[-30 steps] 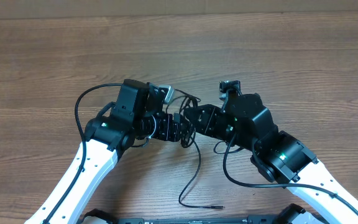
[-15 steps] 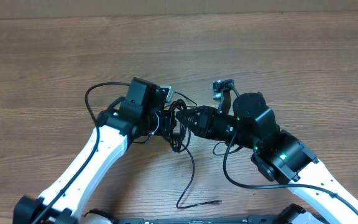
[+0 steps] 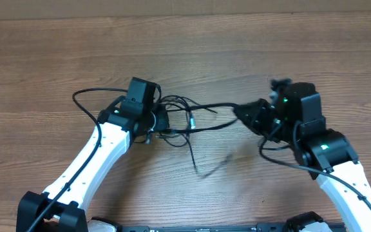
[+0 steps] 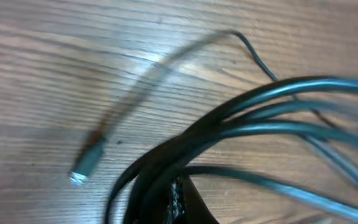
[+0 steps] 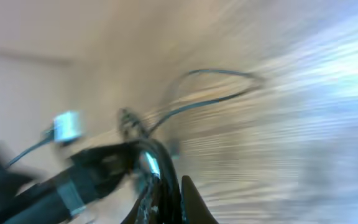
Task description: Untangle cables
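Both your arms are at mid-frame in the overhead view, with the cables (image 3: 180, 117) strung between them over the wooden table (image 3: 250, 51).

Left gripper (image 3: 161, 121) sits left of centre, fingers closed on the cables. In the left wrist view several black strands bunch together and run into the jaws at the bottom centre of the frame.

Right gripper (image 3: 242, 113) sits right of centre, well apart from the left one. Two strands run nearly straight from the bundle into its tip, so it reads as clamped on the cables. The right wrist view is badly motion-blurred; you only get dark cords against the fingers at the bottom centre and a thin loop above them.

The knotted bulk stays close to the left gripper, with small loops just to its right. One loose strand (image 3: 193, 151) drops from the bundle toward the lower middle of the overhead frame, and its end is blurred. In the left wrist view a small plug tip (image 4: 82, 171) shows at the lower left, blurred; you can't tell whether it touches the wood.
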Motion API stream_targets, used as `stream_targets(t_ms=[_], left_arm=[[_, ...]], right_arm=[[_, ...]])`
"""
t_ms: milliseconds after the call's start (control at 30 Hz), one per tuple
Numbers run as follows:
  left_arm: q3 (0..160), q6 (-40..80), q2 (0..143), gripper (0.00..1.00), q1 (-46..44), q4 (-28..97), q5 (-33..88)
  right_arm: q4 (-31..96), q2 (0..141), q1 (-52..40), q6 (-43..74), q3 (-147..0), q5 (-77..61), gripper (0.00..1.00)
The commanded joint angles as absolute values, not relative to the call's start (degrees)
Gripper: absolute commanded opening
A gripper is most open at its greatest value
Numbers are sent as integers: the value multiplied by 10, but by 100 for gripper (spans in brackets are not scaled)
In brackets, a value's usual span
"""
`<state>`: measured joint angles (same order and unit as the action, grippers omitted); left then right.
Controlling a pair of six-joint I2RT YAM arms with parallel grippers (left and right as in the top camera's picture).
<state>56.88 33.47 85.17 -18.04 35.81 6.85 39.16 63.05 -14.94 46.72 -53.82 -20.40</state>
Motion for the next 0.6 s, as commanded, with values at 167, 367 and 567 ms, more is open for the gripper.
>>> stream_targets(t_ms=[167,367,567], left_arm=[[560,401,865,4,-105,362,64],[561,298,865,4,-105,335,165],[561,213,865,31,-141,316,270]], right_arm=[[464,630,-97,444,-548,-22,22],[484,678,-97,444,-548,-27,60],[476,715,-97,444,-548,-30,100]])
